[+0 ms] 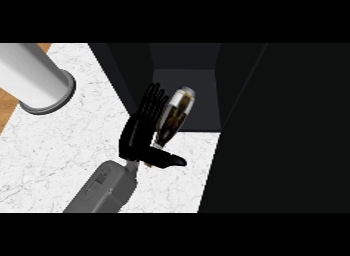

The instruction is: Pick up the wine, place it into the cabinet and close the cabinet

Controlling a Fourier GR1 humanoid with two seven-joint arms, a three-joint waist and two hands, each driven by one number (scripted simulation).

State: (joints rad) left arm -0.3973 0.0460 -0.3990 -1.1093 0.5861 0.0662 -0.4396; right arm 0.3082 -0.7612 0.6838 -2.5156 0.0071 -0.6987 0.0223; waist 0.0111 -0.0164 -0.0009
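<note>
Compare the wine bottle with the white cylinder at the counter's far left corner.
The wine bottle is dark, slim and tilted toward the open cabinet; the white cylinder is pale, much wider and lies apart. The bottle is against the hand; the cylinder stands untouched. Both are over the marble counter.

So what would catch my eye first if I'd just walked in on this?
Probably the black hand at the middle, beside the wine bottle at the mouth of the dark open cabinet. Next, the big pale cylinder at the upper left, on the white marble counter.
</note>
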